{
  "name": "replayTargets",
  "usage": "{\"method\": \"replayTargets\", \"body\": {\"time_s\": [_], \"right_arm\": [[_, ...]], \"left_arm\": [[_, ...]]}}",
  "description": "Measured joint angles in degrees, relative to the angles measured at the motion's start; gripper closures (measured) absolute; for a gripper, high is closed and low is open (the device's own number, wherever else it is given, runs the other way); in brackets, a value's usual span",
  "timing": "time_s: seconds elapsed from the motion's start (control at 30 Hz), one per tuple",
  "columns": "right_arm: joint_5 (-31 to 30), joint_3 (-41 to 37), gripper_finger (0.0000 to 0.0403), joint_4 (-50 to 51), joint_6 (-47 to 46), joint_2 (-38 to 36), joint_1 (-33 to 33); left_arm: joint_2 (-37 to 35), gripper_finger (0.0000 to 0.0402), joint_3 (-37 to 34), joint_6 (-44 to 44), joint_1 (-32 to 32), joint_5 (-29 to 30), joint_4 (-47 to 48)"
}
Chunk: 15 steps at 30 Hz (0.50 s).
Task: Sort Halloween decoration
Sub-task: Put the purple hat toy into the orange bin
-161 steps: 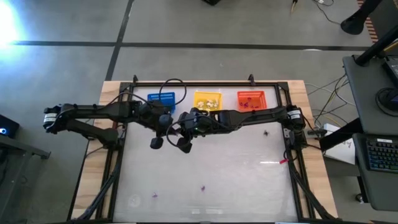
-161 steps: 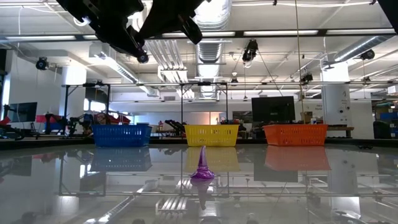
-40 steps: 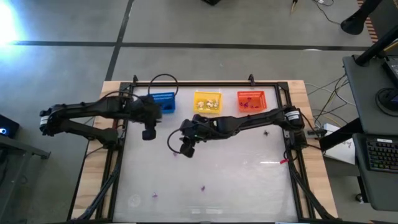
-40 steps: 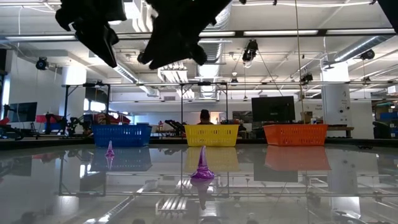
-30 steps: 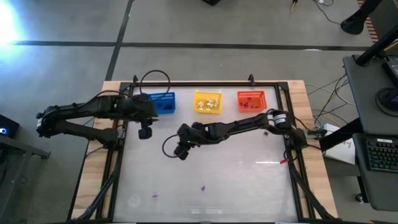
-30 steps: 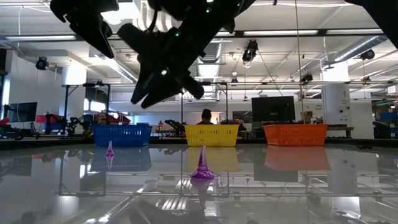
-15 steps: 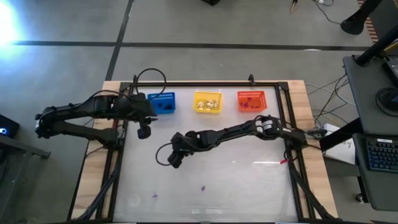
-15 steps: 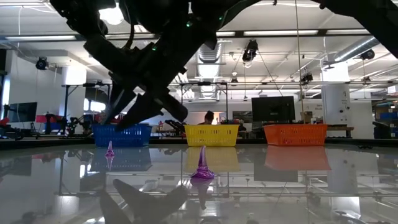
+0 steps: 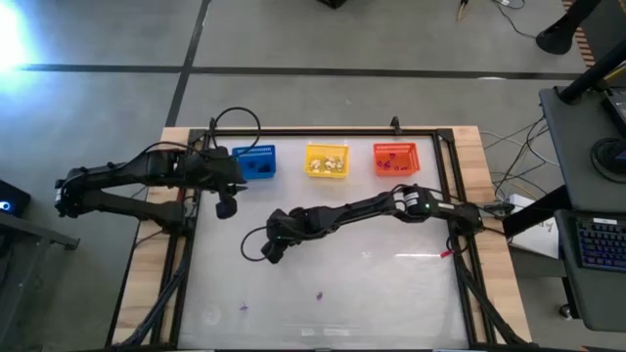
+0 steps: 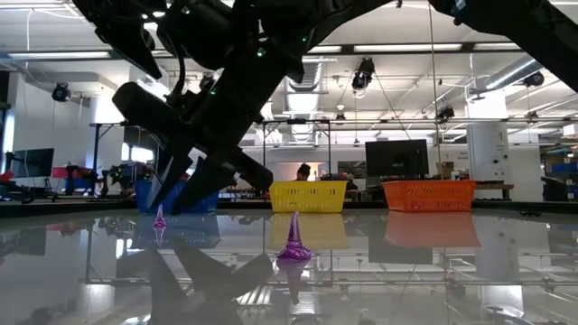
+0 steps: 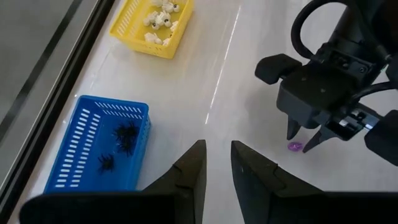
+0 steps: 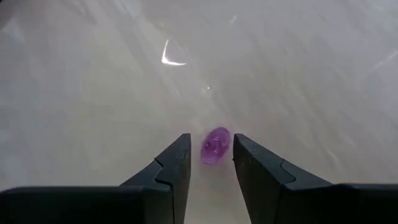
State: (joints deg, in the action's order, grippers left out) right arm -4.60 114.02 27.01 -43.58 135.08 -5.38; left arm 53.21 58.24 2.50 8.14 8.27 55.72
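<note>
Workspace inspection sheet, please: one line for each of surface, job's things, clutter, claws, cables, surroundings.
Surface: glossy white table inside a dark frame, on a wooden base.
Job's things: purple trinket lying on the table between the right claw's fingers, not yet gripped; black trinkets in the blue basket; white ones in the yellow basket; purple ones in the orange-red basket; more purple pieces loose near the front edge.
Clutter: nothing seen.
Claws: right claw open, low over the table; left claw open, empty, near the blue basket.
Cables: black loop above the left arm.
Surroundings: desk with keyboard at right; person behind the yellow basket in the low view.
</note>
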Motion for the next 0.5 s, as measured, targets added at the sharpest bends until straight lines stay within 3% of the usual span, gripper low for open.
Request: {"method": "replayTargets", "body": {"time_s": [0.27, 0.5], "right_arm": [[-0.8, 0.0, 0.0309, -0.3, -1.1, 1.6, 0.3], [-1.3, -0.1, 0.0361, -0.6, -0.9, 1.6, 0.6]], "left_arm": [[0.0, 0.0345, -0.1, -0.1, 0.0, 0.0, 0.1], [0.0, 0.0345, -0.1, -0.4, 0.0, 0.0, 0.1]]}}
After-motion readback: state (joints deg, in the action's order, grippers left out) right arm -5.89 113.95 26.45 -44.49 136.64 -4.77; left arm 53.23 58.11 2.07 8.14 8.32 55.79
